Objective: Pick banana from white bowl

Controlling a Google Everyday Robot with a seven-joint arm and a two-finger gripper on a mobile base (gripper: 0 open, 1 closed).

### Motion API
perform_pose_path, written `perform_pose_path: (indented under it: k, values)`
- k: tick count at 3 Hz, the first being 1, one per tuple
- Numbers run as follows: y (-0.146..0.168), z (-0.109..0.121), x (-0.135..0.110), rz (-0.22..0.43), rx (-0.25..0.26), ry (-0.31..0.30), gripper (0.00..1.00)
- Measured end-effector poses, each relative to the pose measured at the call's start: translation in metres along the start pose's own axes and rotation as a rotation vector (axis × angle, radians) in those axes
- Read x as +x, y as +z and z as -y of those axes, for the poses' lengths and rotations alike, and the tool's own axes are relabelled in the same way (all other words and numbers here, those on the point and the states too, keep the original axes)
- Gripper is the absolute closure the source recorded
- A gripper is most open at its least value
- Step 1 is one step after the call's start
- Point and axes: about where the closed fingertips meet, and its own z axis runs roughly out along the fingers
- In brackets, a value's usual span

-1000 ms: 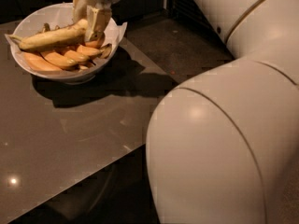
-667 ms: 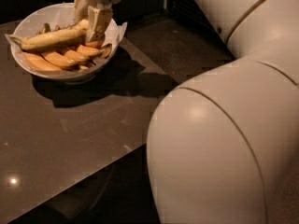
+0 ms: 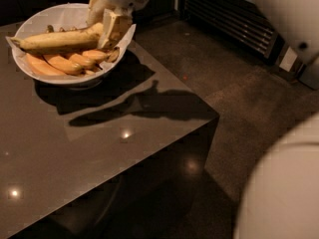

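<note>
The banana, long and pale yellow, lies across the top of the white bowl at the table's far left. Its paper liner sticks up past the rim. My gripper reaches down from the top of the view over the bowl's right side. One finger is in front of the banana's right end and the other is behind it, so the jaws are closed on that end. Short orange-tinted bananas lie under it in the bowl.
The bowl stands on a dark glossy table whose right edge and corner drop to the floor. A dark grille stands at the back right. My pale arm body fills the lower right corner.
My arm's bulk has swung out of the middle to the right and lower right, uncovering the table corner and floor. The gripper stays at the banana's right end in the bowl.
</note>
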Motion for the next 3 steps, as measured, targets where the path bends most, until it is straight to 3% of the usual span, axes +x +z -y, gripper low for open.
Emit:
perform_pose_path:
  k: [1, 2, 3]
  values:
    - [-0.01, -0.036, -0.012, 0.023, 0.045, 0.076, 1.0]
    - [0.005, -0.054, -0.004, 0.018, 0.004, 0.099, 1.0]
    - [0.005, -0.054, -0.004, 0.018, 0.004, 0.099, 1.0]
